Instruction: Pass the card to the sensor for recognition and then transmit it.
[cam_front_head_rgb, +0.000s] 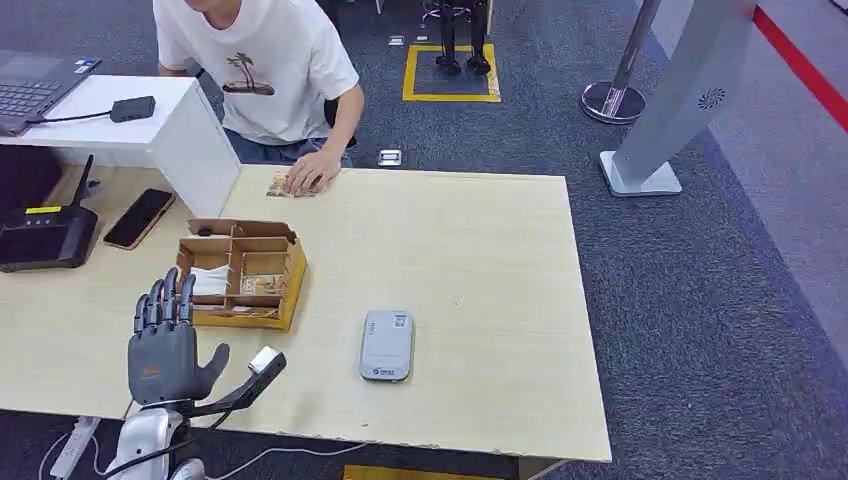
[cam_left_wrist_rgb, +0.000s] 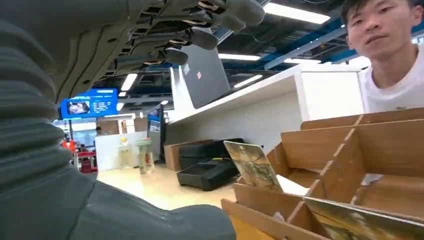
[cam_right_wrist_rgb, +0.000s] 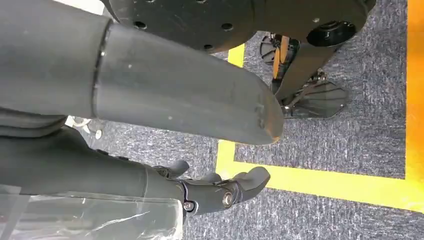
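While left robot hand (cam_front_head_rgb: 165, 345) hovers open nr table edge (cam_front_head_rgb: 400, 437), sensor (cam_front_head_rgb: 386, 345) apart.

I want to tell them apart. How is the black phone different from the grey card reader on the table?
The phone is black and lies by the table's far left, next to a black device. The card reader is grey, wider, and sits nearer the middle, beside the cardboard box. Both lie flat.

The left robot hand (cam_front_head_rgb: 165, 345) is dark grey, with ribbed segmented fingers and a thick thumb. Its wrist is silver, and a black bracket at 3 o'clock of the palm carries a small silver camera block (cam_front_head_rgb: 265, 360). The right robot hand (cam_right_wrist_rgb: 220, 192) is likewise dark grey, with visible screws.
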